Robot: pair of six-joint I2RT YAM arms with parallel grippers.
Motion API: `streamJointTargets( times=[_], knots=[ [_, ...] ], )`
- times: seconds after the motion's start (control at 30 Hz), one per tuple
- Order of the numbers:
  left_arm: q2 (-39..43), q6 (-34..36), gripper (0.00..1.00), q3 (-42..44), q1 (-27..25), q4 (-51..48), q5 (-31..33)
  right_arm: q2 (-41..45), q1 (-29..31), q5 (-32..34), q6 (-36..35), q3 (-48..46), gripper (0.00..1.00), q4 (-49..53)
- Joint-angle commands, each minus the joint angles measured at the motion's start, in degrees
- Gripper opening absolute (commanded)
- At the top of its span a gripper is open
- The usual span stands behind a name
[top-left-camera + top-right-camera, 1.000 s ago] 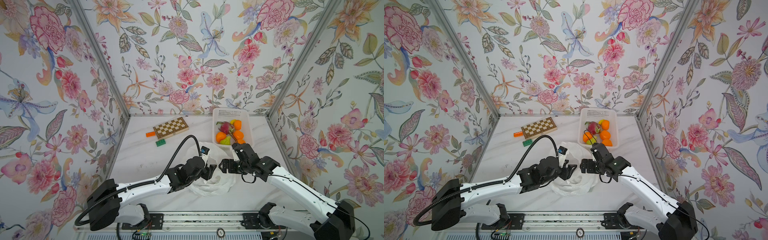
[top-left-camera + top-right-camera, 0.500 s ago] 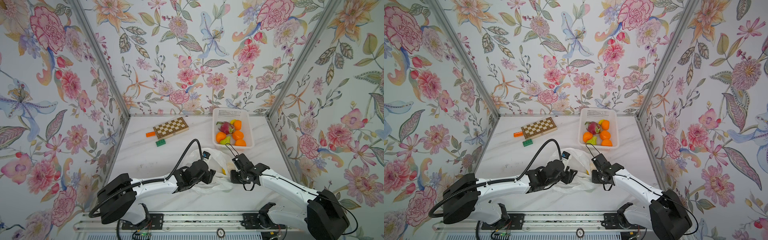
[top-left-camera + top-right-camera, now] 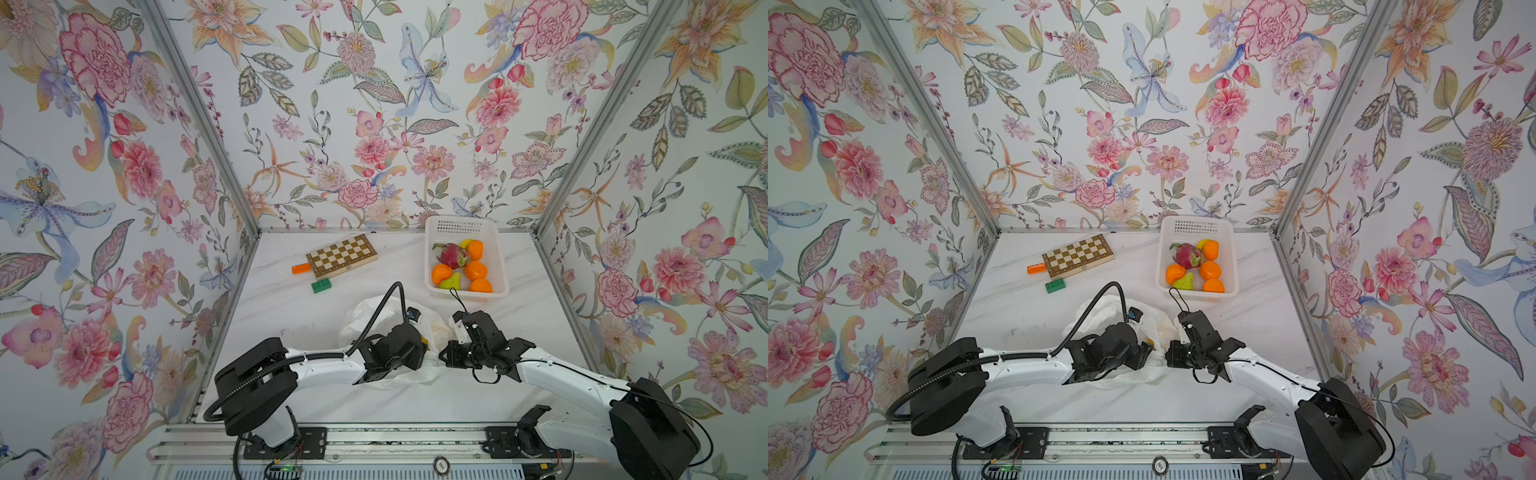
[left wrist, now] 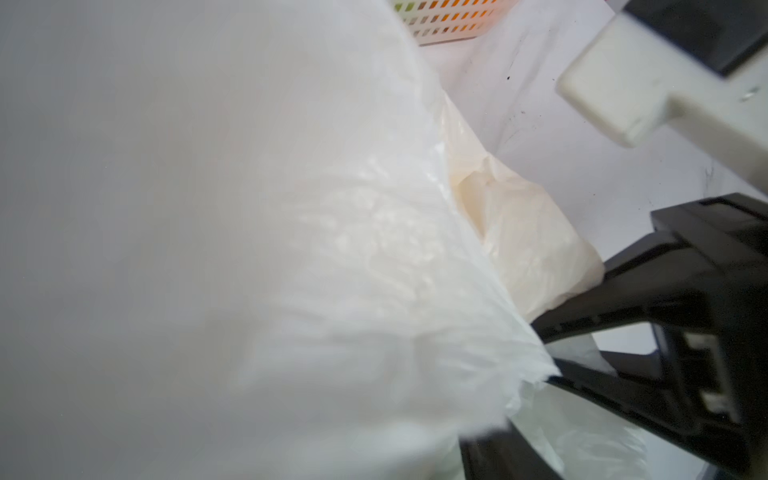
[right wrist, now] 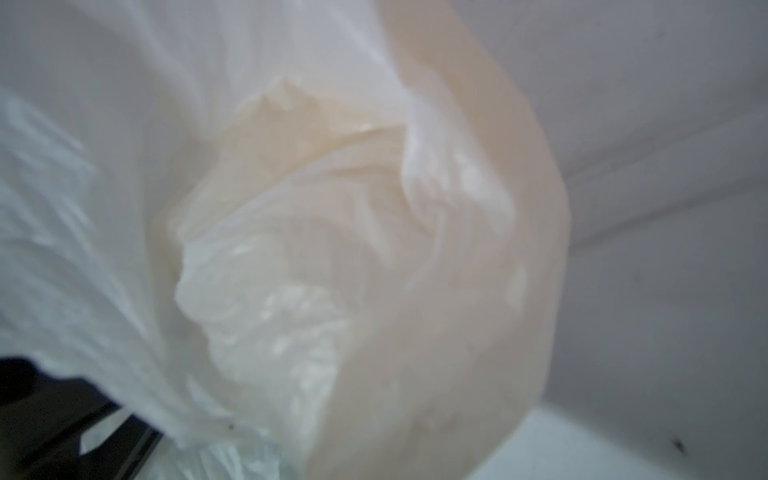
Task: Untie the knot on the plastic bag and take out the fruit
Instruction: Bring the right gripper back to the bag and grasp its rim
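Looking at a thin, crinkly, translucent white plastic bag [image 3: 365, 311] slumped on the white marbled counter [image 3: 291, 324] toward the front, wedged between the two black-and-white robot arms. Can spot a bit of yellow [image 3: 424, 341] peeking out by the left arm [image 3: 328, 365] at its wrist, plus a peachy patch [image 5: 478, 249] showing through the film up close. Seeing the right jaws clenched at the bag's right edge, pinching the film, judging by the left wrist view. Can't tell with the left jaws, buried under wrist and plastic.

Behind the right arm [image 3: 561, 376], got a rigid white perforated basket [image 3: 461, 226] holding the glossy fruit [image 3: 476, 270]: oranges [image 3: 474, 249], a pink-red dragon fruit with green tips [image 3: 452, 255], a green pear-shaped piece [image 3: 451, 282]. Over at the back left, a wooden chessboard [image 3: 341, 255], a small orange block [image 3: 301, 269] just beside its end, a green studded brick [image 3: 321, 285] nearer the bag.
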State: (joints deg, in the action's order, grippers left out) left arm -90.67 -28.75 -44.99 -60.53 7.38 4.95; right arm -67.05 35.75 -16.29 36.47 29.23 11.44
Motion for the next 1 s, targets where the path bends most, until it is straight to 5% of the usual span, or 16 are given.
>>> streamJointTargets(
  times=[0.0,0.1,0.27,0.4,0.57,0.73,0.97],
  knots=[
    [-0.11,2.56,0.60,-0.29,1.38,1.50,1.71,3.24,-0.97,4.83,-0.09,0.56,0.09,3.78],
    [-0.69,4.86,0.59,-1.63,1.47,0.74,2.20,5.50,-2.55,9.49,-0.04,1.06,0.43,8.20],
    [-1.56,6.61,0.60,-2.22,2.05,1.68,2.84,5.43,-5.57,13.36,-1.19,3.37,0.58,9.39],
    [-2.71,8.61,0.67,-3.05,2.85,3.36,2.68,2.16,-8.39,8.31,-3.15,6.27,0.71,6.40],
    [-4.65,8.67,0.68,-4.44,4.85,5.51,1.04,-2.45,-10.31,7.15,-3.33,9.11,0.58,3.61],
    [-6.94,8.53,0.71,-6.49,6.46,7.72,-0.83,-9.47,-11.38,11.15,-5.89,10.11,0.23,5.72],
    [-11.10,9.29,0.75,-9.88,8.53,10.25,-3.84,-14.06,-12.18,12.77,-10.34,11.42,0.18,5.43]
  ],
)
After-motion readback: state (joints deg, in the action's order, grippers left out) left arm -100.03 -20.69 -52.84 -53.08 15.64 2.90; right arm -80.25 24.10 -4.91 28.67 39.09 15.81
